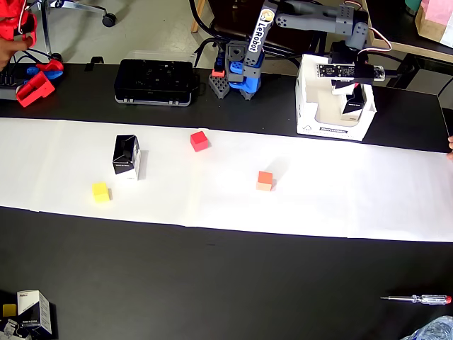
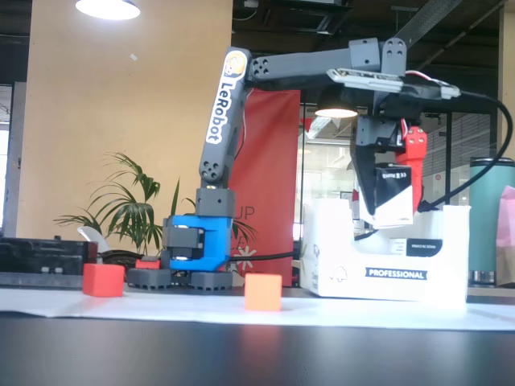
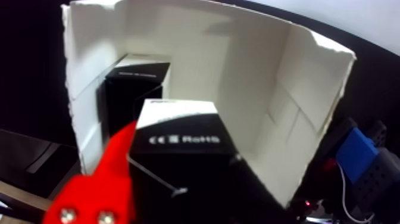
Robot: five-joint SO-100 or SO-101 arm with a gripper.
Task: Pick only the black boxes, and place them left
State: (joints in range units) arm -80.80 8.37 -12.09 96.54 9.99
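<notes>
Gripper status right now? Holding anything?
Gripper: closed on a black box, held above the floor of the large white carton, partly above its rim.

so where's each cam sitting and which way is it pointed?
Overhead view: above the table, looking down on the paper strip, the cubes and the whole arm.
Fixed view: at table height, side-on; shows the arm from base to tool, which holds a black box above the white carton.
Wrist view: on the tool, looking into the carton; only a red finger shows.
All three share the held box and carton.
</notes>
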